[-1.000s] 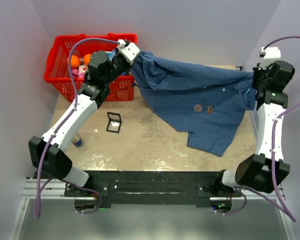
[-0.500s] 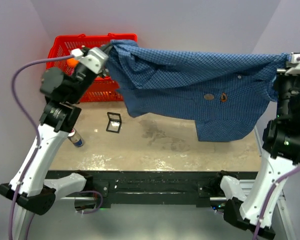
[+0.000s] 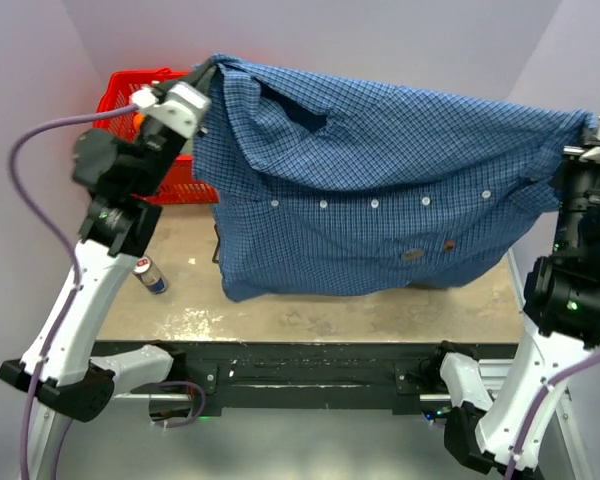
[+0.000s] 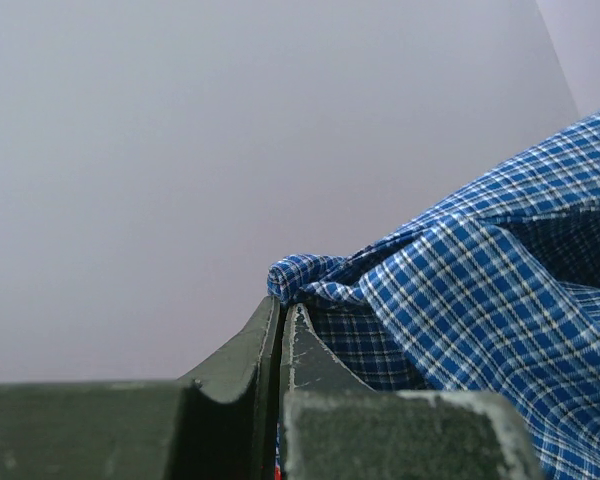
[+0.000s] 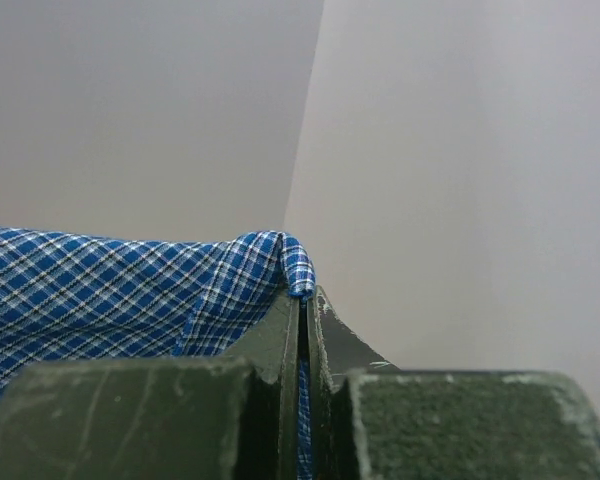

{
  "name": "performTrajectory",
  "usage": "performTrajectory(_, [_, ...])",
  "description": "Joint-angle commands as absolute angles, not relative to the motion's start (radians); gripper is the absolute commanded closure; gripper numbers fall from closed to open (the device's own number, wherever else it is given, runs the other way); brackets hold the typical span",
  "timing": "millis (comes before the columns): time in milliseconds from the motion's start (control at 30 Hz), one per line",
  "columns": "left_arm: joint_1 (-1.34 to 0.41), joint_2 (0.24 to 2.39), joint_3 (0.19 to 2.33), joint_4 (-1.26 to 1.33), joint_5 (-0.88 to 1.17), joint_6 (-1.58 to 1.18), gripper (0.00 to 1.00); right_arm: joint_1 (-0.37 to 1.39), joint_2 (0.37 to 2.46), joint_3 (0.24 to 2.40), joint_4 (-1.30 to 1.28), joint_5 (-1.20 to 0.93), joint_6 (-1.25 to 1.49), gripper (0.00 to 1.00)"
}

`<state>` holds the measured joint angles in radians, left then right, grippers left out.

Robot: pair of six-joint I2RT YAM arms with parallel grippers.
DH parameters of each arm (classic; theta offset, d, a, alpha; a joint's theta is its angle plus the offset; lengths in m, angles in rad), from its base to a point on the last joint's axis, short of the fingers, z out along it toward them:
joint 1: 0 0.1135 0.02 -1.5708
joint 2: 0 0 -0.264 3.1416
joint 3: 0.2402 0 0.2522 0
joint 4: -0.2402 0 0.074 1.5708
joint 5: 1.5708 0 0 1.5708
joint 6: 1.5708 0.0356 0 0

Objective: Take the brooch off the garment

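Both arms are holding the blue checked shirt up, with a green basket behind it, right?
Not green: the basket is red, as the top external view shows. The left end effector and right end effector do hold the shirt up in front of it.

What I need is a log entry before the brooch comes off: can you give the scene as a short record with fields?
garment: blue checked shirt, held up and spread between both pincers, lower edge hanging over the table
left pincer: shut on shirt fabric
right pincer: shut on shirt fabric
brooch: on the shirt front, below the button row, toward the right arm; not yet removed
behind: red basket, partly hidden by the shirt
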<state>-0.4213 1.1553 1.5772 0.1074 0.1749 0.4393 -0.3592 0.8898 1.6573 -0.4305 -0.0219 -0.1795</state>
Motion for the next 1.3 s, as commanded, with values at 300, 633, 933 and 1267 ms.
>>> performTrajectory(300, [-0.445, 1.641, 1.377, 0.287, 0.193, 0.478, 1.00, -0.360, 1.020, 1.094, -0.338, -0.075, -0.327, 1.00])
performTrajectory(633, [-0.460, 2.186, 1.885, 0.199, 0.080, 0.531, 1.00, -0.362, 1.447, 1.110, -0.161, 0.026, -0.256, 1.00])
performTrajectory(933, [-0.509, 2.318, 1.976, 0.307, 0.054, 0.603, 0.68, -0.362, 1.744, 1.379, -0.135, 0.084, -0.184, 1.00])
performTrajectory(1267, [-0.563, 2.125, 1.896, 0.336, -0.005, 0.491, 0.25, -0.364, 1.672, 1.339, -0.233, -0.055, -0.201, 0.49])
